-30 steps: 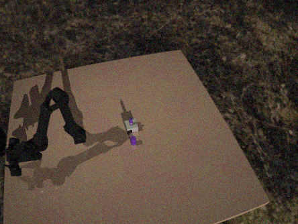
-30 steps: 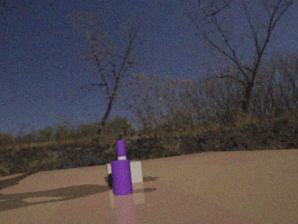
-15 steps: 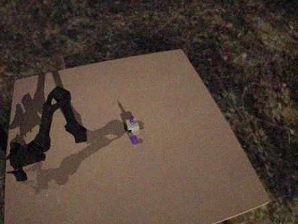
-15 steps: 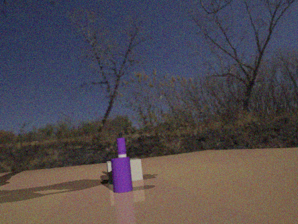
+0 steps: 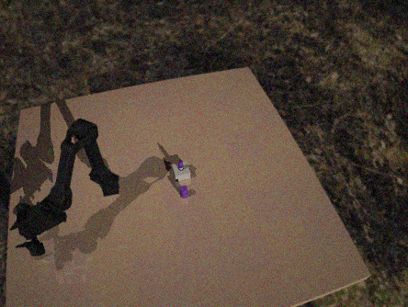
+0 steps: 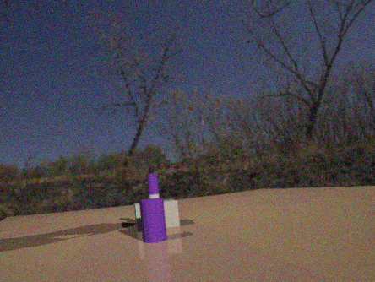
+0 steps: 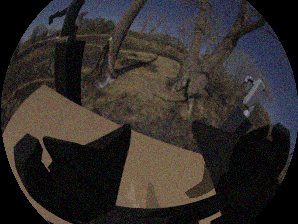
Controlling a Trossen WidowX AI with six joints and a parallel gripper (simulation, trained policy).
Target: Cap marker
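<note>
The marker (image 5: 180, 164) (image 6: 153, 183) stands upright in the pale holder block (image 5: 182, 176) (image 6: 172, 213), its purple upper part and white band showing and a small dark tip bare on top. The purple cap (image 5: 184, 191) (image 6: 154, 221) stands loose on the table in front of the block and hides part of it in the exterior view. My gripper (image 5: 16, 236) (image 7: 162, 127) is open and empty, far from the cap and marker, over the left side of the table. It is not in the exterior view. The wrist view shows neither marker nor cap.
The table top (image 5: 257, 184) (image 6: 270, 228) (image 7: 160, 170) carries long arm shadows, some reaching the holder block. The arm (image 5: 83, 129) bends over the table's left part. The table's edge shows in the wrist view, with a pale grey piece (image 7: 255, 87) at upper right.
</note>
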